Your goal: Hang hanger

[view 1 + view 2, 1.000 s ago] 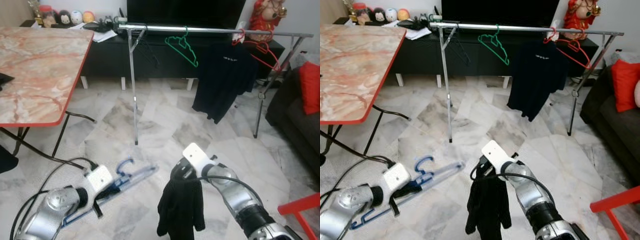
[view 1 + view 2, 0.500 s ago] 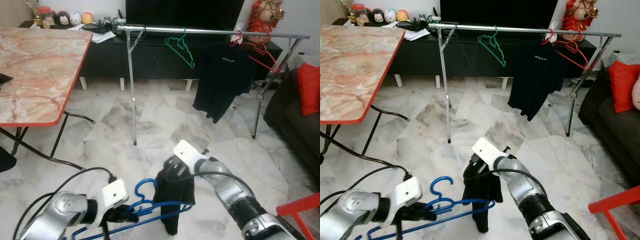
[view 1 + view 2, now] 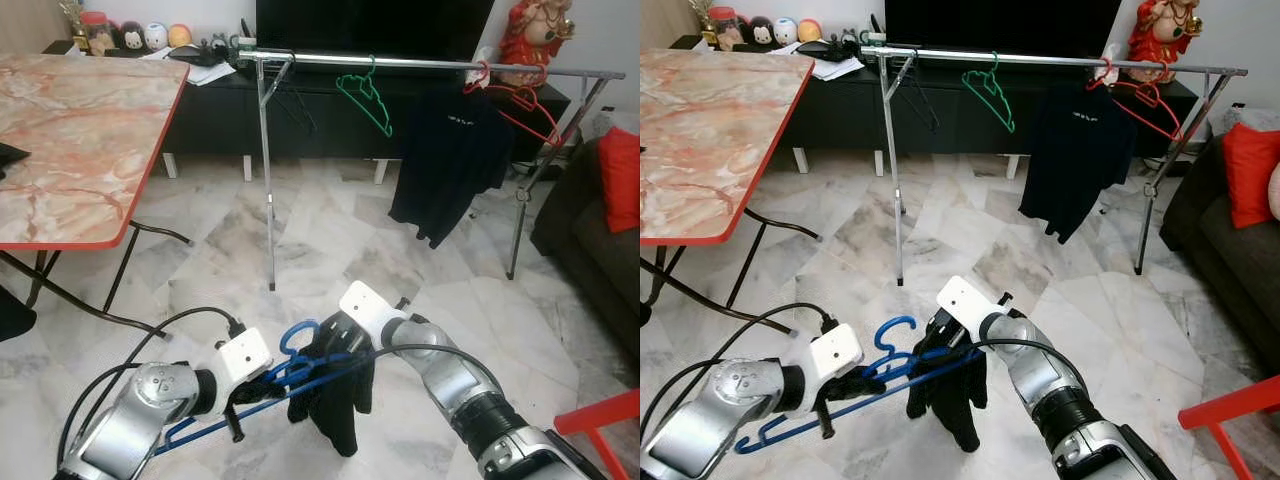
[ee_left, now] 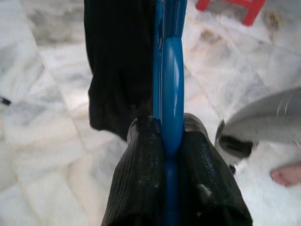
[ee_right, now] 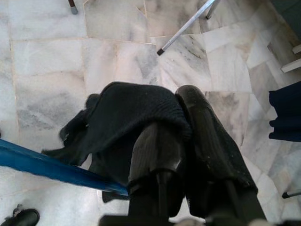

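Left gripper (image 4: pixel 171 141): clenched on the blue hanger (image 3: pixel 300 372), its two black fingers (image 4: pixel 141 174) pressed flat against either side of the plastic, low in front of the robot above the marble floor (image 3: pixel 330 250).
Blue hanger: held near its hook, the hook curling up just beyond the left gripper's fingertips and the long arm slanting down and back toward the robot's left side; the other arm runs across to the right gripper.
Right gripper (image 5: pixel 181 125): grasping the black garment (image 3: pixel 335 400), a fold of knitted cloth pinched between its fingers (image 5: pixel 207 136), right beside the left gripper and touching the hanger.
Black garment: bunched at the right gripper's fingertips and dangling below them, behind the blue hanger's arm, its lower end hanging free above the floor.
Clothes rail (image 3: pixel 420 64): well ahead of both grippers, a silver bar on angled legs, carrying a green hanger (image 3: pixel 365 98), a red hanger (image 3: pixel 515 100) and a dark shirt (image 3: pixel 450 160).
Table (image 3: pixel 70 140): marble-patterned top with a red edge, off ahead of the left gripper, well apart from it.
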